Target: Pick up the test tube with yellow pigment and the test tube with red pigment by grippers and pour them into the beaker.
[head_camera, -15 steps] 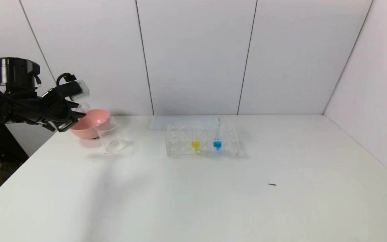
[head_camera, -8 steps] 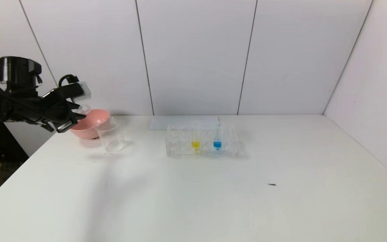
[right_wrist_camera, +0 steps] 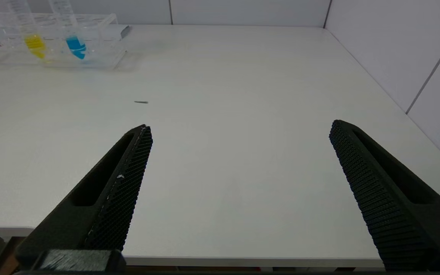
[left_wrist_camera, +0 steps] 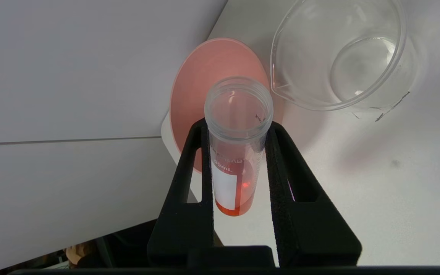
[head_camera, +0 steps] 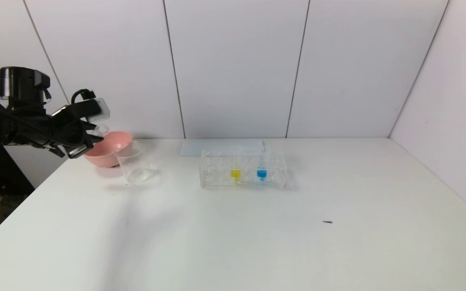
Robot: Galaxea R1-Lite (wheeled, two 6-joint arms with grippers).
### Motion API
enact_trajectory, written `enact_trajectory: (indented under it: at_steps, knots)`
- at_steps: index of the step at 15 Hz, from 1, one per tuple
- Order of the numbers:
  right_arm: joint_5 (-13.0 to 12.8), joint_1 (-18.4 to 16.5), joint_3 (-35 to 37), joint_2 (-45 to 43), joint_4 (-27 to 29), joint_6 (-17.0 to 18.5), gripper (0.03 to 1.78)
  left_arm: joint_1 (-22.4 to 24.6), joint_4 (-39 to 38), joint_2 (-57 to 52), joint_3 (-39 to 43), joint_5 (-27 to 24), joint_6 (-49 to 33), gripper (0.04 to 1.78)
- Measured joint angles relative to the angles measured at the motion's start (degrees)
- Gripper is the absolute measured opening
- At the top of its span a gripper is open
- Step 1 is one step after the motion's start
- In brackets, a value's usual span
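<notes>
Over by the pink bowl [head_camera: 107, 153], at the table's far left corner, the left gripper [left_wrist_camera: 238, 131] is clamped on the red tube [left_wrist_camera: 235, 160], one black finger [left_wrist_camera: 195, 164] on each side of it just below the open mouth. It's tipped steeply, with a small pool of red-orange liquid sitting at its round bottom. The beaker [head_camera: 133, 163] stands just beside the bowl, on the rack's side of it, and looks empty so far. No pour has begun, by my reading.

The tube is slim, clear, smooth-walled and surely light, so it's likely slippery under hard pads and could swivel as the wrist rolls. A grip high on the barrel, as here, leaves the mouth free to reach over the beaker's rim; squeezing harder risks cracking it if it is glass.

Well to the right of the bowl, the yellow tube [head_camera: 236, 167] stands upright in the clear rack [head_camera: 217, 178], just beside a blue one [head_camera: 261, 167]. Take it high, above the rack's top.

The right gripper [right_wrist_camera: 239, 152] hangs at the near table edge, fingers wide apart, holding nothing.
</notes>
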Motion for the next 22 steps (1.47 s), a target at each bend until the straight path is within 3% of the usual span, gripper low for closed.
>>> enact_trajectory:
  at_steps: [22]
  knots:
    - [0.0,0.0,0.0,0.0,0.0,0.0,1.7,-0.2,0.96,0.33,-1.0,0.72,4.07,0.44]
